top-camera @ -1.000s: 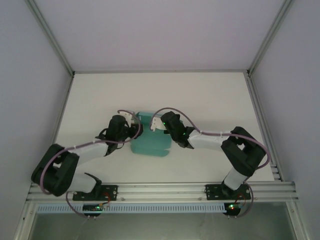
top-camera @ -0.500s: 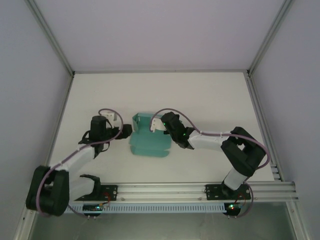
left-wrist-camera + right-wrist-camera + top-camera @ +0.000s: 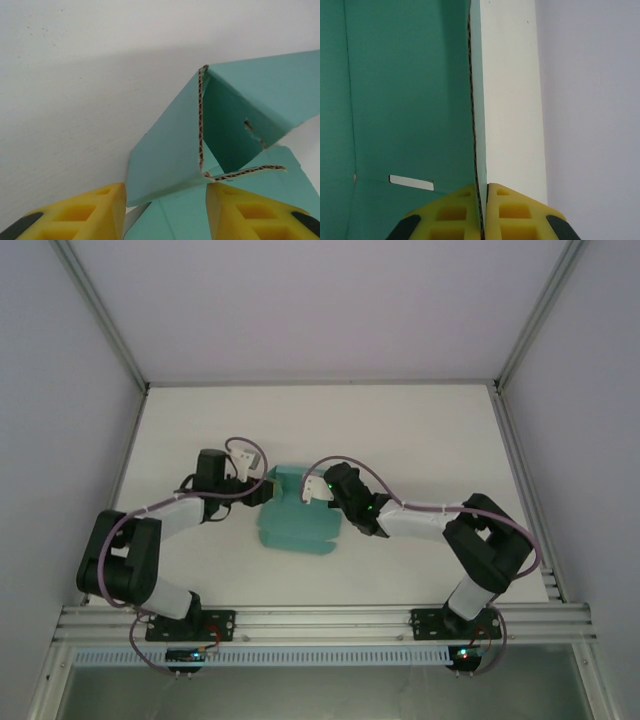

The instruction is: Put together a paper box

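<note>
White table (image 3: 420,430), pale booth walls (image 3: 300,300), and we are looking at the paper box (image 3: 298,525) lying half-folded mid-table, with both arms meeting at its far end.

Risk first. We are judging that the thin teal card could buckle or spring flat if the left side closes off-line on the flap (image 3: 165,145). A sideways tug against the other arm's pinch could also tear a fold or drag the whole box.

The right gripper (image 3: 482,212) is clamping its yellow fingers (image 3: 455,215) together on the box's upright panel (image 3: 474,125). The card edge is sandwiched between the pads, and that wall is standing at the box's far right.

The left gripper (image 3: 165,215) is sitting at the box's far-left corner with its fingers (image 3: 85,215) apart. The raised flap is dipping into the gap between them. We are not seeing either pad pressing it, so it is holding nothing.

Outward from there, the box's near half is lying flat and free.
</note>
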`<state>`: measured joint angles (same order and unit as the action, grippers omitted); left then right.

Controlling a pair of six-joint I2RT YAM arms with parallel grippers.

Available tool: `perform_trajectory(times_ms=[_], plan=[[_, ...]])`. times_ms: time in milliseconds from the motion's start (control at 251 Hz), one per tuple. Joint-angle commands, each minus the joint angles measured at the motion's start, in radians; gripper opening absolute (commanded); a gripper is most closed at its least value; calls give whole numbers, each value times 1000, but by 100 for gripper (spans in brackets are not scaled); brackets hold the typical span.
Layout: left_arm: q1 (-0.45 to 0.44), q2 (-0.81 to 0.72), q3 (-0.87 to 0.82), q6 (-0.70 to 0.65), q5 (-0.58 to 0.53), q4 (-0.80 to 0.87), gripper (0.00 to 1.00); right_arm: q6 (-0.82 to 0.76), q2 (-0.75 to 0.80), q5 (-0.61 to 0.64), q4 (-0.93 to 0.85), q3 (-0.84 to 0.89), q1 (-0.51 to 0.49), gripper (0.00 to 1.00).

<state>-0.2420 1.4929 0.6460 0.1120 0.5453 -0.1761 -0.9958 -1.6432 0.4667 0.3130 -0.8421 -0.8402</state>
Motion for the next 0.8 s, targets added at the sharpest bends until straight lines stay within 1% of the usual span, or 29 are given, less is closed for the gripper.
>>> perform_trajectory(times_ms=[0, 40, 196, 247, 311, 387, 507, 631, 710, 794], plan=[[0, 32, 52, -35, 16, 20, 46, -1, 21, -55, -77, 12, 3, 0], [-5, 40, 53, -32, 6, 7, 46, 2, 24, -60, -81, 14, 4, 0], [-33, 72, 48, -25, 60, -97, 47, 13, 35, -81, -98, 16, 7, 0], [-50, 75, 45, -26, 55, -131, 46, 13, 36, -83, -106, 17, 9, 0], [-78, 74, 54, -51, 61, -114, 46, 13, 35, -74, -91, 26, 9, 0], [-109, 69, 55, -63, 18, -83, 44, 13, 29, -52, -71, 24, 7, 0], [-114, 68, 7, -54, 6, -118, 41, 13, 26, -30, -37, 38, 12, 0], [-112, 69, -19, -45, -7, -150, 36, -7, 17, 3, -1, 54, 12, 0], [-112, 64, -23, -48, 6, -164, 35, -31, 3, 45, 23, 62, 5, 0], [-113, 56, -32, -80, 50, -176, 35, -66, -15, 83, 61, 76, -9, 0]])
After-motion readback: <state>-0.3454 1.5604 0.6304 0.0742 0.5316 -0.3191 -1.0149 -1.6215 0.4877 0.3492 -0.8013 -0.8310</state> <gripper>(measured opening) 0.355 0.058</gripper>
